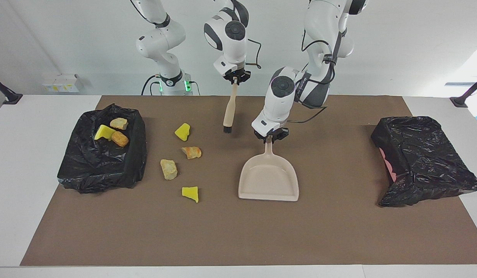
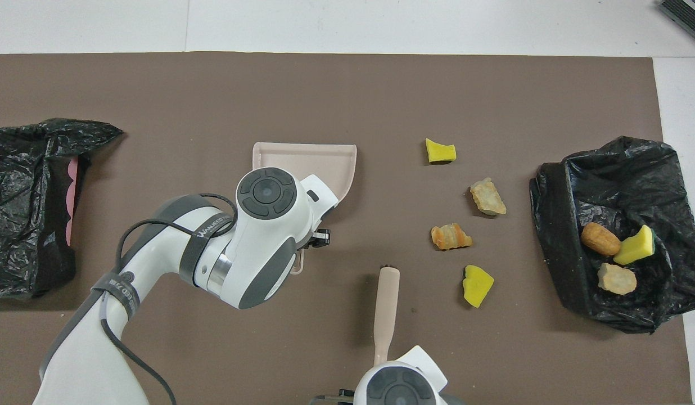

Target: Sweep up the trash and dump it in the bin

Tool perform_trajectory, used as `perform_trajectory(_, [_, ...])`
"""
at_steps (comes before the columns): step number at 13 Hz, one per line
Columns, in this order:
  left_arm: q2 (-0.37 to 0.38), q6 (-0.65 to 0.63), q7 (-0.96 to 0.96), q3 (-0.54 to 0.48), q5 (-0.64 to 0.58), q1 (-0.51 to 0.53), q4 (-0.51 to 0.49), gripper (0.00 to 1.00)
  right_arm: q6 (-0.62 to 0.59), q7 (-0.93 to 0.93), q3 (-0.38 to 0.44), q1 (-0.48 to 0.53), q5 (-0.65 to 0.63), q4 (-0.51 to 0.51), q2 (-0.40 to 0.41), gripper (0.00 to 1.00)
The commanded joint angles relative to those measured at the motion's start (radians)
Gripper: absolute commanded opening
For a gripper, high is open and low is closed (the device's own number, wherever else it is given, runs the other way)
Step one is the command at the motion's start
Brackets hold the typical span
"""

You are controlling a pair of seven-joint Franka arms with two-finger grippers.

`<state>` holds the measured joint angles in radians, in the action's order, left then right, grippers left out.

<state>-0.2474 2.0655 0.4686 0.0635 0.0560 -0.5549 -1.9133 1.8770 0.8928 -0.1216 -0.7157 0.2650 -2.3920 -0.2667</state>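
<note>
You are at the pick-up step: both tools are in hand and no sweeping has begun. Your left claw [image 1: 270, 137] is closed on the handle of the beige dustpan [image 1: 269, 178], which lies flat on the brown mat [image 1: 238, 239] near the middle of the bench [image 1: 30, 173], its open lip pointing away from the robots. Your right claw [image 1: 235, 78] is clamped on the top of a small brush [image 1: 228, 112], which hangs upright in the air over the mat, bristles down, between the dustpan and the loose trash.

Four pieces of trash lie on the mat, toward the right arm's end from the dustpan: a yellow chunk [image 1: 183, 132] nearest the robots, an orange lump [image 1: 191, 152], a tan lump [image 1: 168, 169] and a second yellow chunk [image 1: 190, 193] farthest out. Three more pieces [image 1: 111, 132] already sit in the black-lined bin [image 1: 103, 162] at that end.

Next, I judge, you need to turn the dustpan's lip toward the loose pieces and bring it beside them, then lower the brush to push them in. The pieces are spread apart, so one stroke may miss some.

A second black-lined bin [image 1: 420, 158] stands at the left arm's end, well clear. Nothing blocks the path between dustpan and trash.
</note>
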Motion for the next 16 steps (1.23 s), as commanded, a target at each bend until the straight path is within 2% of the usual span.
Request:
perform_trajectory(1, [0.030,-0.027,-0.008,-0.011,0.001,0.000,-0.021,0.00,-0.093,-0.003,-0.007,0.094,-0.106,-0.029,-0.077,0.00])
perform_trajectory(5, [0.033,-0.080,-0.189,-0.022,-0.010,0.009,-0.004,0.00,-0.199,-0.115,-0.007,0.307,-0.211,-0.032,-0.112,0.00])
perform_trajectory(9, [0.046,-0.139,-0.531,-0.036,-0.015,0.039,0.008,0.00,-0.208,-0.245,-0.012,0.517,-0.224,-0.041,-0.092,0.00])
perform_trajectory(11, [0.049,-0.142,-0.664,-0.037,-0.048,0.041,0.005,0.00,-0.261,-0.250,-0.012,0.539,-0.205,-0.076,-0.120,0.00])
perform_trajectory(12, [0.056,-0.140,-0.762,-0.037,-0.106,0.040,0.001,0.00,-0.286,-0.247,-0.012,0.541,-0.198,-0.097,-0.137,0.00])
perform_trajectory(13, [0.059,-0.139,-0.866,-0.036,-0.148,0.032,-0.003,0.00,-0.283,-0.247,-0.012,0.542,-0.178,-0.139,-0.153,0.00])
perform_trajectory(16, [0.071,-0.127,-0.948,-0.031,-0.150,0.024,-0.024,0.00,-0.216,-0.212,-0.015,0.489,-0.104,-0.200,-0.148,0.00])
